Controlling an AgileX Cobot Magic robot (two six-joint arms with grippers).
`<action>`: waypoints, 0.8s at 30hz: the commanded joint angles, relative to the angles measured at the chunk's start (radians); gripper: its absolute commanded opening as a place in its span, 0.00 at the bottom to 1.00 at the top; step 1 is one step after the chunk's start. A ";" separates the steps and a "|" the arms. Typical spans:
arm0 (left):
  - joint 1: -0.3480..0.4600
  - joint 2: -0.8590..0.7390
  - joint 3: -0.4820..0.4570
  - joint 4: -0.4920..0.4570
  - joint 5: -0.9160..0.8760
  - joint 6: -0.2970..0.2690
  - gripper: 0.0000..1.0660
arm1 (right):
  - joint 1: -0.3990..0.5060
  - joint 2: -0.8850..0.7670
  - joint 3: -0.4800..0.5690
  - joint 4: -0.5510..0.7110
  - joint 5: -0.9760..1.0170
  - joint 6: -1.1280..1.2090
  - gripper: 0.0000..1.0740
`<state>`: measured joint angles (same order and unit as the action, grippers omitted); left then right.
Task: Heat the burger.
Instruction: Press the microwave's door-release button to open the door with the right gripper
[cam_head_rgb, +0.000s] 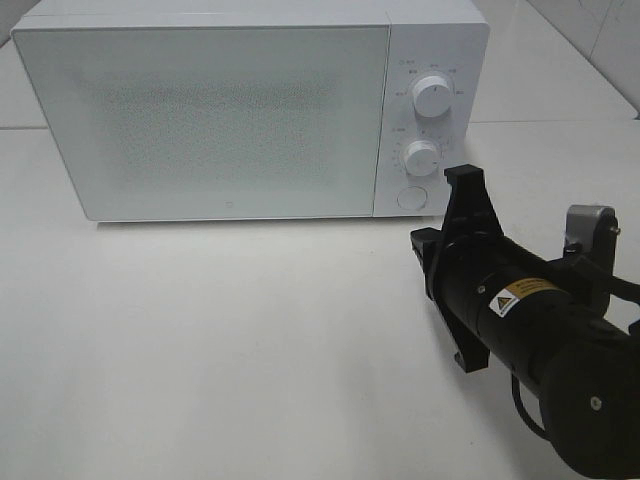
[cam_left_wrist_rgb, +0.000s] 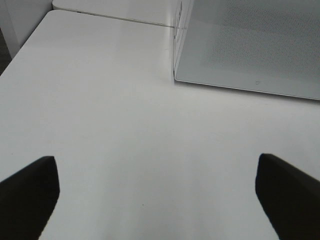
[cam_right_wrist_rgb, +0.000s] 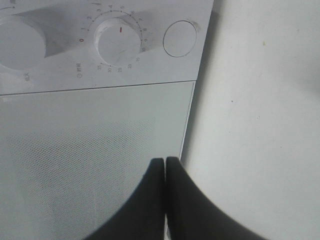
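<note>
A: How far is the heating progressing?
B: The microwave (cam_head_rgb: 432, 40) door (cam_head_rgb: 200, 120) is sitting shut. The burger is showing in no view, possibly inside, cannot tell. The right claw (cam_right_wrist_rgb: 165, 167), jaws together, is pointing near the button (cam_head_rgb: 411, 197). The left claw (cam_left_wrist_rgb: 156, 167) is hanging apart over the bench (cam_head_rgb: 200, 350)
A: What is remaining?
B: Probably starting the heat, then retrieving the burger

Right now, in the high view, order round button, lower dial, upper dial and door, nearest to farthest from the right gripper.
1. Round button, panel bottom.
2. Lower dial, above it.
3. Upper dial, panel top.
4. Door, left of the panel.
</note>
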<state>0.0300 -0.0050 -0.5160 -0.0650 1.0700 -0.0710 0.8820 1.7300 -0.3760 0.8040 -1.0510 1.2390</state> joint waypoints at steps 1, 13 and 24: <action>0.004 -0.018 -0.001 -0.008 -0.004 0.005 0.94 | 0.005 0.000 -0.009 -0.014 0.009 0.021 0.00; 0.004 -0.018 -0.001 -0.008 -0.004 0.005 0.94 | -0.016 0.060 -0.009 -0.014 0.003 0.055 0.00; 0.004 -0.018 -0.001 -0.008 -0.004 0.005 0.94 | -0.045 0.153 -0.022 -0.030 -0.026 0.153 0.00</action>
<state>0.0300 -0.0050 -0.5160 -0.0650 1.0700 -0.0710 0.8440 1.8620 -0.3790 0.7860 -1.0590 1.3690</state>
